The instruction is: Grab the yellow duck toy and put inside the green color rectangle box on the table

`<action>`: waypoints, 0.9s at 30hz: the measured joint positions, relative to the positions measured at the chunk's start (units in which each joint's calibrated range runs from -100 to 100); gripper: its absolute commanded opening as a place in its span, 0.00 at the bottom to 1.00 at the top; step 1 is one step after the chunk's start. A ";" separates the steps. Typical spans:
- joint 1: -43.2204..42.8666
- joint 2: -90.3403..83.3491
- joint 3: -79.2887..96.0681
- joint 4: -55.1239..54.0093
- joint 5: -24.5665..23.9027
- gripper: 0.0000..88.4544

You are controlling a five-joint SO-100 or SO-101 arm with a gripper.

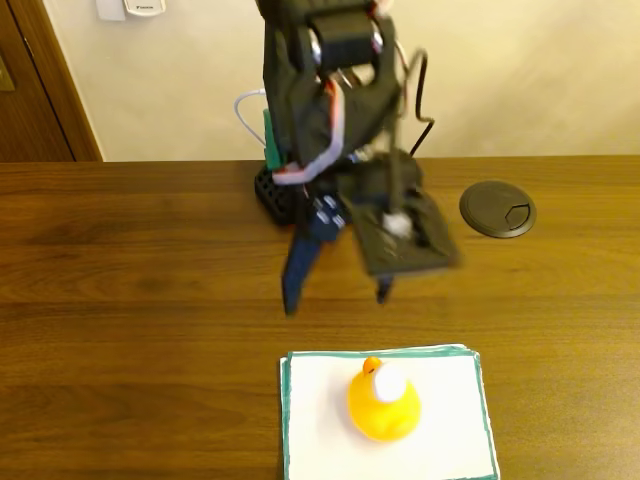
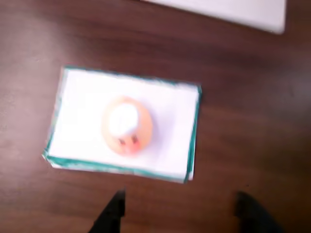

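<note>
Your yellow duck toy (image 1: 384,402) sits upright inside the green color rectangle box (image 1: 455,400) on the table (image 1: 130,300), near the sheet's middle, touching nothing else. Your gripper (image 1: 335,297) hangs above the bare wood just behind the sheet's far edge in the fixed view, its 2 fingers spread apart and holding nothing. In the wrist view the 2 dark fingertips (image 2: 114,213) poke in at the bottom edge, clear of the sheet (image 2: 170,126), with the duck (image 2: 127,125) well apart from them.

no readable text, labels or numbers anywhere
</note>
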 measured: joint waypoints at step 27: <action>17.40 -56.29 59.08 1.07 4.30 0.01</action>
